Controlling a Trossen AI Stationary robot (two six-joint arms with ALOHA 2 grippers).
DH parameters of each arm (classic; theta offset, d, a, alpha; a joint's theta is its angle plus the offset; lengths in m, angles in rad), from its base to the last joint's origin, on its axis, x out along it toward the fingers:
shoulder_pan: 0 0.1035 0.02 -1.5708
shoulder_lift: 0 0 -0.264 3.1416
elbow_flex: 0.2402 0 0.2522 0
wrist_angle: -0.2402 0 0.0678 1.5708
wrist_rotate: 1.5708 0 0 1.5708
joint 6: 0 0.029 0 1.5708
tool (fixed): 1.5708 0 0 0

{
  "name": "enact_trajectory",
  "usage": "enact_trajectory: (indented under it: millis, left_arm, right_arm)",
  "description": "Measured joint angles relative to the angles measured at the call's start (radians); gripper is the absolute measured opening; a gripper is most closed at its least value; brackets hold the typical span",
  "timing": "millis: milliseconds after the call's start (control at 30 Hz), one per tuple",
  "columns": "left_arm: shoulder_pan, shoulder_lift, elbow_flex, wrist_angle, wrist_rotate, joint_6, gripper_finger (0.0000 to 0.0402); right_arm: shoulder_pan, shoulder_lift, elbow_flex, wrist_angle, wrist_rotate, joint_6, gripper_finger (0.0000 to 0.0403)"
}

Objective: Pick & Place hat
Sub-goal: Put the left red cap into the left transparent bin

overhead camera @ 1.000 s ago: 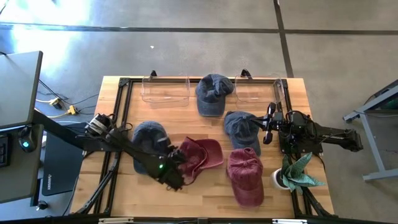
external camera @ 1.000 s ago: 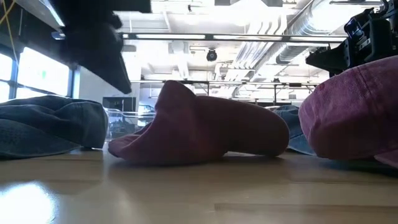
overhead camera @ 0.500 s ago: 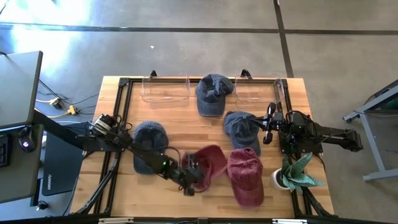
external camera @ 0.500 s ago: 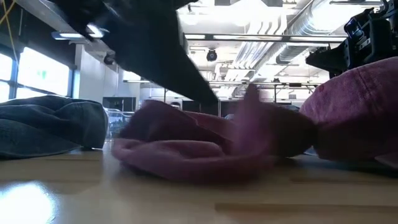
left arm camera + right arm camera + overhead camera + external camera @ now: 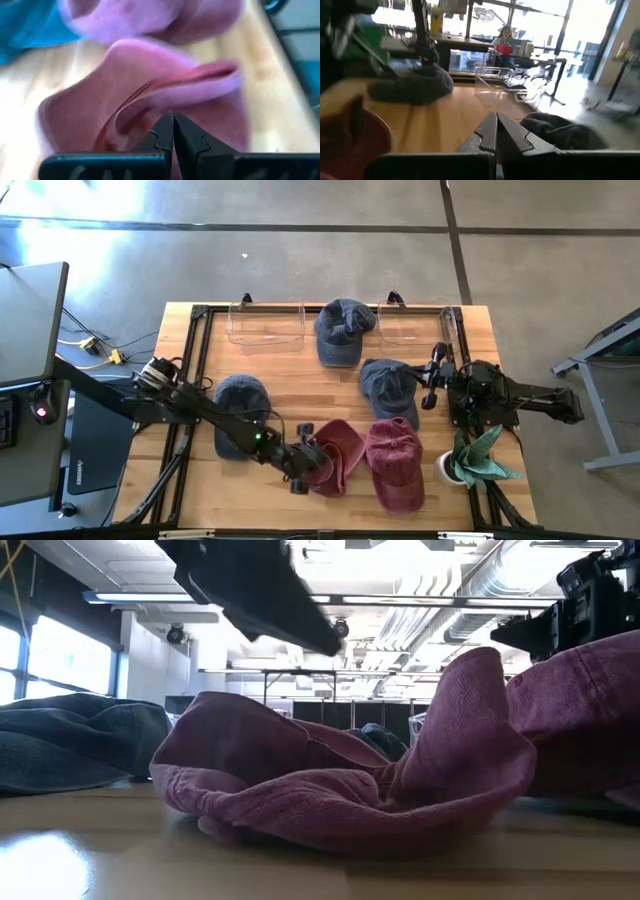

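No brand, label or legible writing shows on any hat or on the table. The left gripper (image 5: 303, 464) is at the front centre of the table (image 5: 180, 480), its fingers (image 5: 165, 131) pressed together above the red hat (image 5: 335, 454) with nothing between them. This hat lies crumpled and partly inside out, its rim folded upward, touching a second red hat (image 5: 395, 463) on its right. A blue hat (image 5: 238, 412) sits under the left arm, near the left frame rail. Two more blue hats occupy the centre: one (image 5: 343, 330) at the back between two clear bins (image 5: 266, 324), one (image 5: 389, 387) just beside the right gripper (image 5: 430, 380). The right gripper hovers at the table's right side, its fingers (image 5: 496, 131) clenched with nothing between them. A potted plant (image 5: 476, 458) stands at the front right corner. Bare wood remains along the front left edge and between the back bins and the middle hats.
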Motion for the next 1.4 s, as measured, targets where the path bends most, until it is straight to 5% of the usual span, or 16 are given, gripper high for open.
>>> enact_trajectory:
  millis: [167, 300, 567, 767, 933, 1100, 1400]
  left_arm:
    - [0.023, 0.086, -0.005, 0.077, 0.186, 0.036, 0.0007]
    - [0.059, 0.148, -0.003, 0.102, 0.234, 0.0, 0.0007]
    - [0.158, 0.181, 0.001, 0.0, 0.04, -0.166, 0.0007]
    - [0.188, 0.162, -0.006, -0.094, -0.195, -0.264, 0.0002]
    - [0.156, 0.099, -0.007, -0.067, -0.254, -0.207, 0.0001]
    - [0.094, -0.017, -0.004, -0.089, -0.265, -0.15, 0.0]
    - [0.046, -0.087, -0.02, -0.341, -0.284, -0.305, 0.0]
  right_arm:
    - [0.001, 0.005, 0.0, 0.077, -0.037, 0.465, 0.0001]
    - [0.018, 0.017, -0.01, 0.115, -0.042, 0.556, 0.0001]
    - [0.167, 0.219, -0.024, 0.46, -0.092, 0.52, 0.0001]
    - [0.287, 0.479, -0.024, 0.651, 0.067, 0.498, 0.0]
    - [0.353, 0.725, 0.051, 0.78, 0.102, 0.434, 0.0]
    - [0.384, 0.978, 0.266, 0.681, 0.088, 0.392, 0.0]
    - [0.371, 1.457, 0.755, 0.135, 0.024, 0.447, 0.0]
